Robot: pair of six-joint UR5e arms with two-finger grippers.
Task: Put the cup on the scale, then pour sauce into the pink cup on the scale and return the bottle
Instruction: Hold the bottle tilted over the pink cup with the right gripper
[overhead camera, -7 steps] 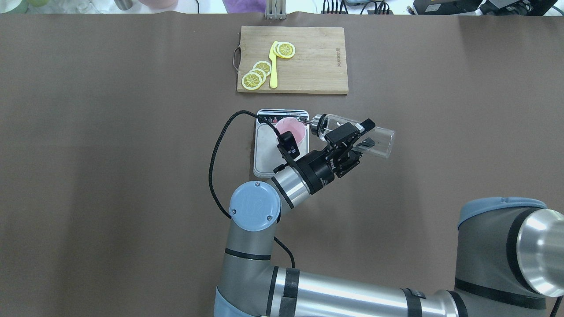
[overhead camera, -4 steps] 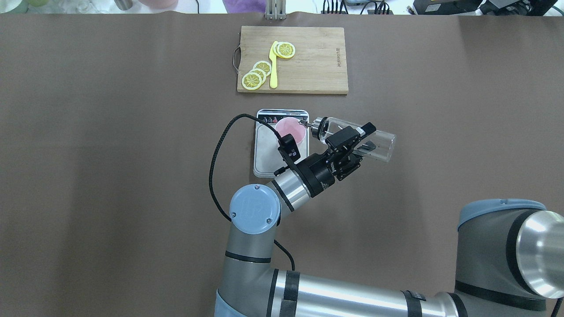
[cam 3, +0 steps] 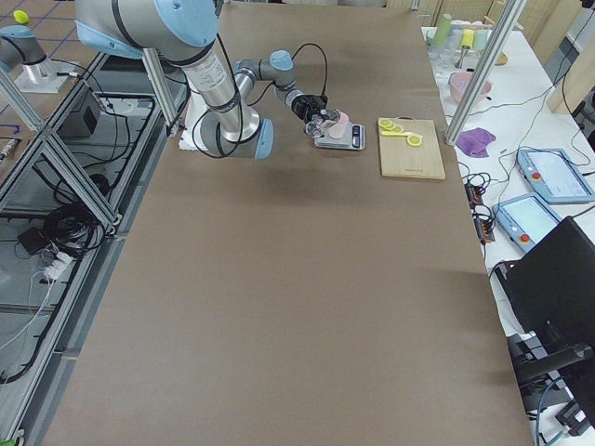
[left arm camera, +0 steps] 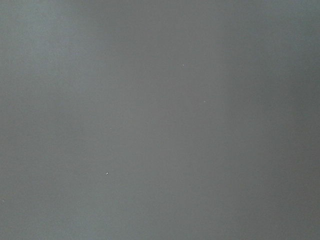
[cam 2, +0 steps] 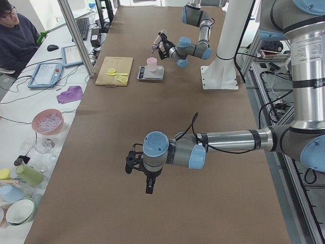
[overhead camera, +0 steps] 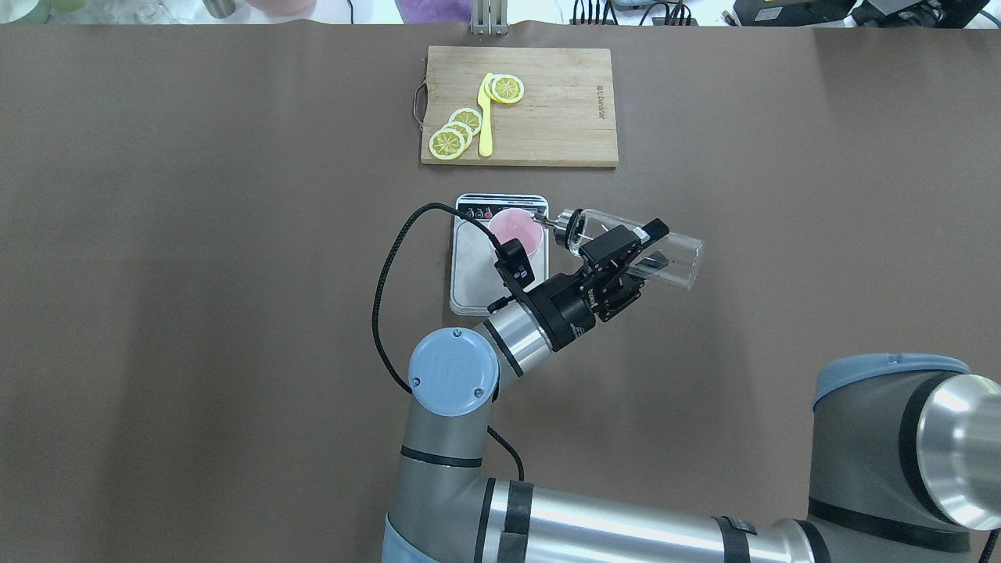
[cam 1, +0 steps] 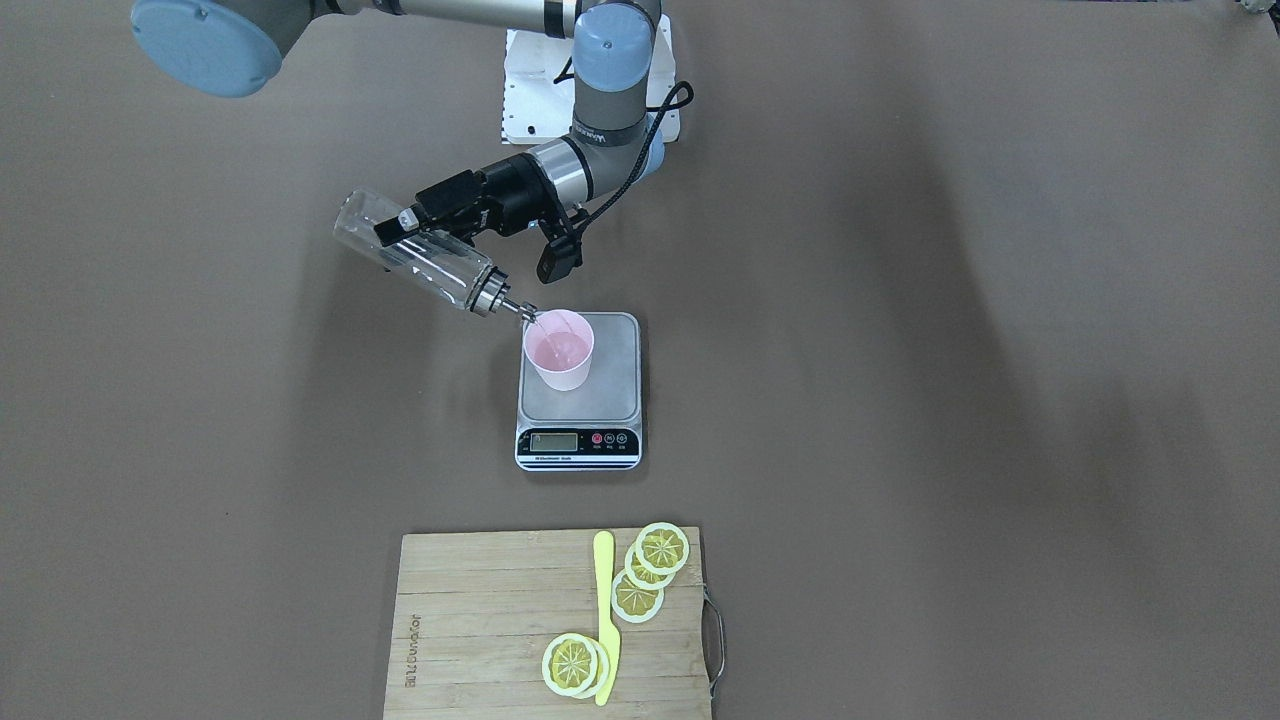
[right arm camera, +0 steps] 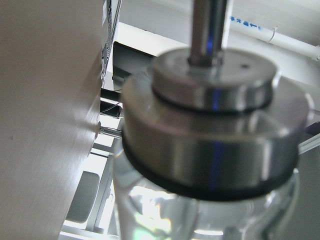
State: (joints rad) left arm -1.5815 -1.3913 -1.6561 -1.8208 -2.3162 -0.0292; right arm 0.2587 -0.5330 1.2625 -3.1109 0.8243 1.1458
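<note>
Bottle of clear glass hung tilted beside the scale, base high and metal spout low, with the spout tip at the rim of the cup. The right tool was clenched across the glass body, one finger over the top and the other beneath. The bottle stayed clear of the surface, out past the scale's edge on the robot's right. In the right wrist view the shiny cap filled the frame, close and blurred.

The pink cup stood upright on the scale's steel plate, on the side nearest the spout and toward the black display strip. The rest of the plate was bare.

Beyond the scale's display end, apart from it, lay a bamboo cutting board carrying a yellow knife and lemon slices on both sides of the blade.

Well away from the scale, at the far end of the surface, the left tool hung low over the brown covering; it appeared only in the side view, so I cannot tell whether it was clenched or released. Its wrist camera gave only plain grey-brown.
</note>
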